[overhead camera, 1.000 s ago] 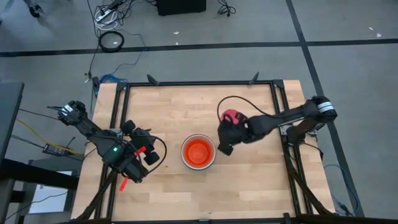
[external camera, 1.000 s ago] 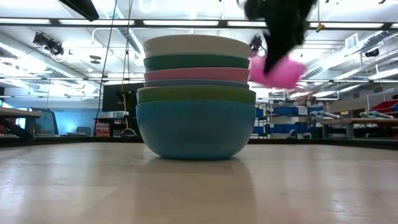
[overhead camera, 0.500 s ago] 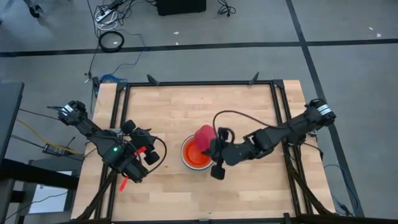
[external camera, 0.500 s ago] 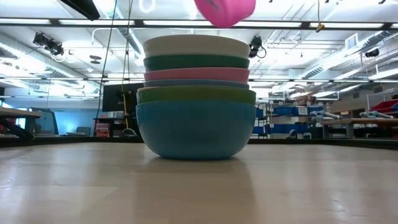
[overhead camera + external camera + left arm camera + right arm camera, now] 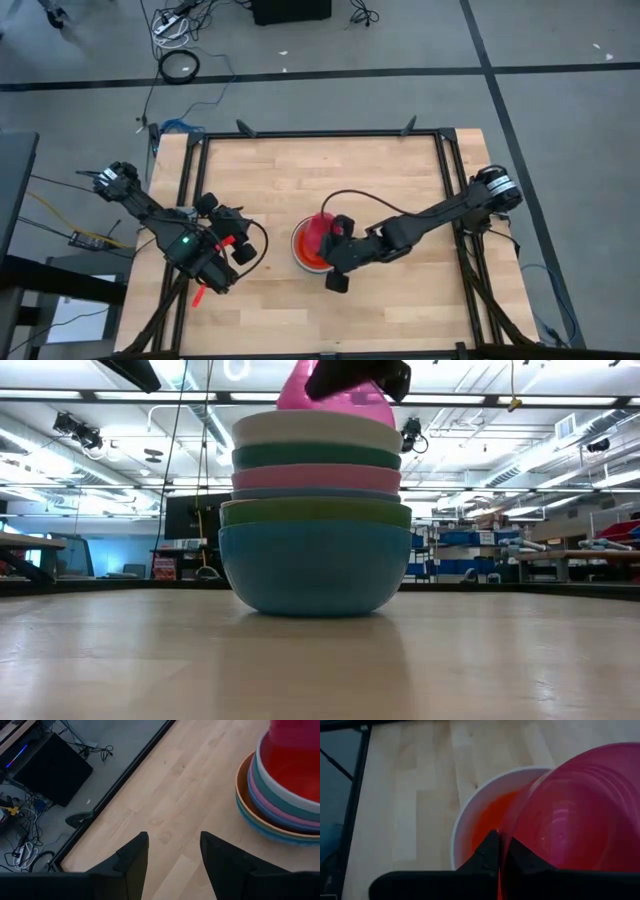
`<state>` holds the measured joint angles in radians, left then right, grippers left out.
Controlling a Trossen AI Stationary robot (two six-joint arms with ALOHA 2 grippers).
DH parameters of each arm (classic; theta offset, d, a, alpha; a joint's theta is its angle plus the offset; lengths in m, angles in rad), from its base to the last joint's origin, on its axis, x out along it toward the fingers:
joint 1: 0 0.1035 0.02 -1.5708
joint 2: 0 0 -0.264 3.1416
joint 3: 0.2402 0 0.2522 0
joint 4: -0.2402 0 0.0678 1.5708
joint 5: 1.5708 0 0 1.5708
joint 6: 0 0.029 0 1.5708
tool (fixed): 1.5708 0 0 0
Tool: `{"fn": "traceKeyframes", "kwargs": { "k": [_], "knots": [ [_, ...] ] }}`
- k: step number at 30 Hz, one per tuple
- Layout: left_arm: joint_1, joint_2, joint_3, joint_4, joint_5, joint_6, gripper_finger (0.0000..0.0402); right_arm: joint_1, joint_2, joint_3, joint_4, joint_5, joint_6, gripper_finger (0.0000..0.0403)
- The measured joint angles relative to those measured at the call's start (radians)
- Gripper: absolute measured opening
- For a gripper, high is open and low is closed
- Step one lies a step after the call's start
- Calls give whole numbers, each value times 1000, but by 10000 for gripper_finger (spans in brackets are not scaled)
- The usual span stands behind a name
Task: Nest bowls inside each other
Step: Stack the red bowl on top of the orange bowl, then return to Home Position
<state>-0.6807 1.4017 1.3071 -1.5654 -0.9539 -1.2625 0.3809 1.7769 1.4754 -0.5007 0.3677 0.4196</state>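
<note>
The magenta bowl (image 5: 320, 232) is tilted, its mouth turned partly sideways and its rounded base facing down and sideways in the low view; its lower side dips into the top of the bowl stack (image 5: 315, 520). The right gripper (image 5: 498, 851) has its fingers pinched together on the rim of the magenta bowl. The right arm (image 5: 430, 215) stretches in a long, low line from the right table edge toward the centre of the wooden table (image 5: 300, 165).

The stack stands upright, mouths up, near the table centre. In the low view six nested bowls can be counted: blue at the bottom, then sage green, a thin blue rim, pink, teal, and white on top. An orange interior shows inside the white bowl (image 5: 470, 815) in the right wrist view.

The left gripper (image 5: 172, 852) waits near the left table edge, fingers spread and holding nothing.
</note>
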Motion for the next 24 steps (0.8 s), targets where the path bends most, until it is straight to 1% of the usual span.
{"fn": "traceKeyframes", "kwargs": {
  "k": [6, 7, 11, 14, 21, 24],
  "knots": [
    [0, 0, 0, 0, 0, 1, 188, -3, 17, 0, -1, -33, 6, 0],
    [0, 0, 0, 1, 0, 1, 188, -3, 18, 0, -6, -49, 7, 0],
    [0, 0, 0, 2, 0, 1, 188, -7, 21, 0, -14, -165, 8, 7],
    [0, 0, 0, 2, 0, 1, 188, -7, 22, 0, -24, -175, 8, 26],
    [0, 0, 0, 3, 0, 1, 188, -5, 22, 0, -103, -180, 67, 93],
    [0, 0, 0, 3, 0, 1, 187, -5, 21, 0, -125, -180, 91, 115]
  ]
}}
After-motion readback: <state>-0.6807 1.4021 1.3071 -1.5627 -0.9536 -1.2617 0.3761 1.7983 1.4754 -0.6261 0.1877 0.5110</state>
